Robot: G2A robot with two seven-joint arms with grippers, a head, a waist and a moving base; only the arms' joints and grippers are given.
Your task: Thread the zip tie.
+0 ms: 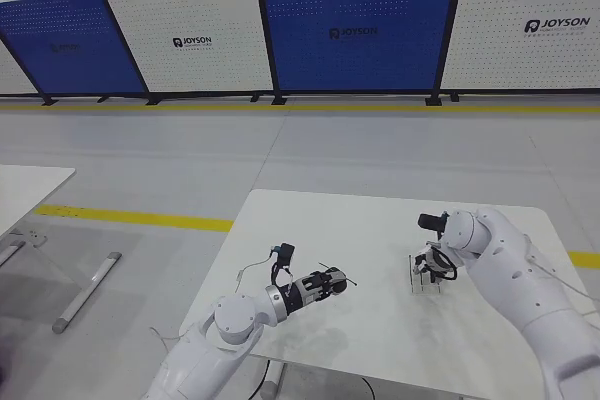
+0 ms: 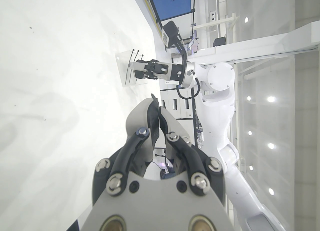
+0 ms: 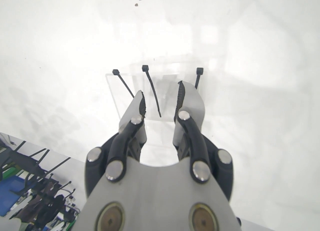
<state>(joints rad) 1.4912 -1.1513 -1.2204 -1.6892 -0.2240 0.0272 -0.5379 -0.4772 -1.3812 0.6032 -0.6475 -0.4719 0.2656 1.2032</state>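
Now | left jaws pinching zip tie [image 1: 324, 267] | right jaws spread astride middle tie [image 3: 152, 89]

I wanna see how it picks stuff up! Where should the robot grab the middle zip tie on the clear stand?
Probably its thin strap, below the square head. The middle zip tie sits on the clear stand with its tail end free, so come from the tail end, where the open right gripper has a finger each side.
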